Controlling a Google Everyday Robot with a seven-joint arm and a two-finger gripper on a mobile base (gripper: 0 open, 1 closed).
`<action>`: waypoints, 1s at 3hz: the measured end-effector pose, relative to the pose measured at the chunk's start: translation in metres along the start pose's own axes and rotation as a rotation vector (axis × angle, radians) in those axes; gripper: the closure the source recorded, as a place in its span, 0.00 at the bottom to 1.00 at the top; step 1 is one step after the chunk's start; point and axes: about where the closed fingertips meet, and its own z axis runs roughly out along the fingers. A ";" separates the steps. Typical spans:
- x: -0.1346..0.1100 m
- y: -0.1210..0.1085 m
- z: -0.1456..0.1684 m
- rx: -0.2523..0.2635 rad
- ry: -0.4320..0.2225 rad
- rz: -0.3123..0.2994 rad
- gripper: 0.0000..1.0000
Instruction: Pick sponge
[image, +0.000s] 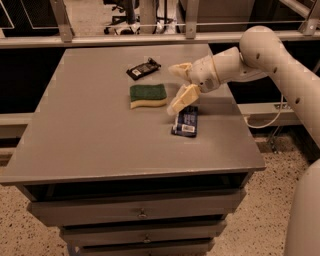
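Observation:
The sponge (148, 95) lies flat on the grey table (100, 145), dark green top up, pale yellow foam showing along its near wavy edge. My gripper (176, 87) hangs just right of the sponge, above the table. Its two pale fingers are spread wide apart and empty, one finger (179, 69) toward the far side and one finger (182, 99) toward the near side. The white arm reaches in from the right.
A dark blue flat packet (185, 121) lies just below the gripper, near the table's right side. A small black wrapped bar lies behind the sponge. A metal railing (125, 37) runs behind the table. Drawers (142, 212) sit under the tabletop.

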 end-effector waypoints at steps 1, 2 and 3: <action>-0.002 -0.005 0.010 -0.003 0.003 0.006 0.00; -0.002 -0.007 0.019 -0.008 0.011 0.018 0.00; -0.002 -0.009 0.028 -0.019 0.018 0.031 0.00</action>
